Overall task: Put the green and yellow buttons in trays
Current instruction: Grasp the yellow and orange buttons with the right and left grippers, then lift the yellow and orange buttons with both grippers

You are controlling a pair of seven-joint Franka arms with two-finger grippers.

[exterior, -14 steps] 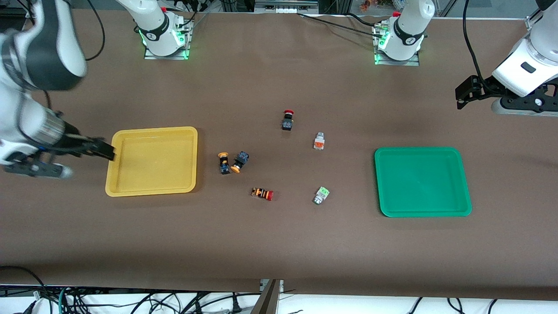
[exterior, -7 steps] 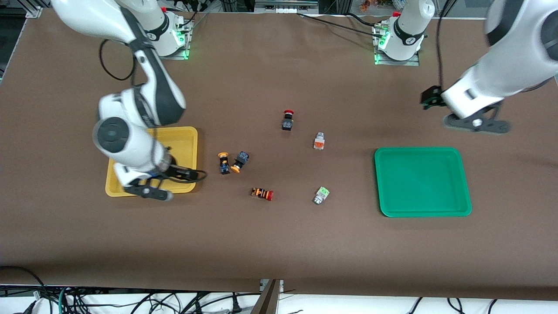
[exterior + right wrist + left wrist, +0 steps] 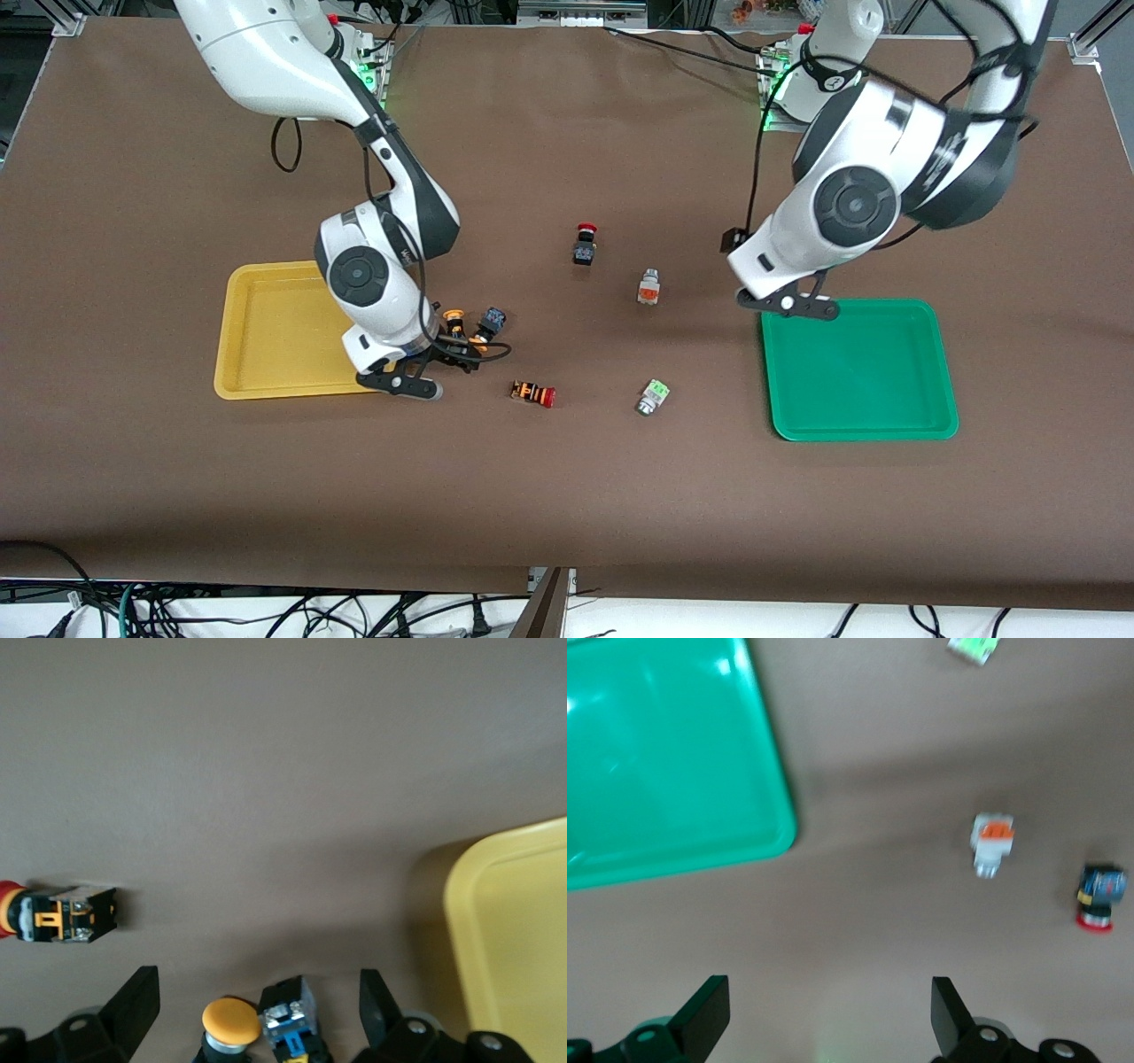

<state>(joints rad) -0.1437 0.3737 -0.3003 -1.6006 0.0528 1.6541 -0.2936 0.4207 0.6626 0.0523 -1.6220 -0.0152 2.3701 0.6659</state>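
Two black-bodied buttons with yellow-orange caps (image 3: pixel 454 321) (image 3: pixel 489 323) lie side by side beside the yellow tray (image 3: pixel 266 354). My right gripper (image 3: pixel 456 346) is open and low over them. In the right wrist view it (image 3: pixel 257 997) has one yellow cap (image 3: pixel 232 1020) and the other button's black body (image 3: pixel 288 1019) between its fingers. A white button with an orange patch (image 3: pixel 648 288) and one with a green patch (image 3: pixel 654 396) lie mid-table. My left gripper (image 3: pixel 784 304) is open and empty (image 3: pixel 828 997) over bare table at a corner of the green tray (image 3: pixel 859 372).
A black switch with a red cap (image 3: pixel 585 244) stands nearer the robots' bases. An orange-striped switch with a red cap (image 3: pixel 532 393) lies nearer the front camera than the yellow-capped pair. Both trays hold nothing.
Both arms swung in from the table's ends. The right gripper crossed the yellow tray to the yellow-capped pair. The left gripper came down to the green tray's corner. No button has moved.
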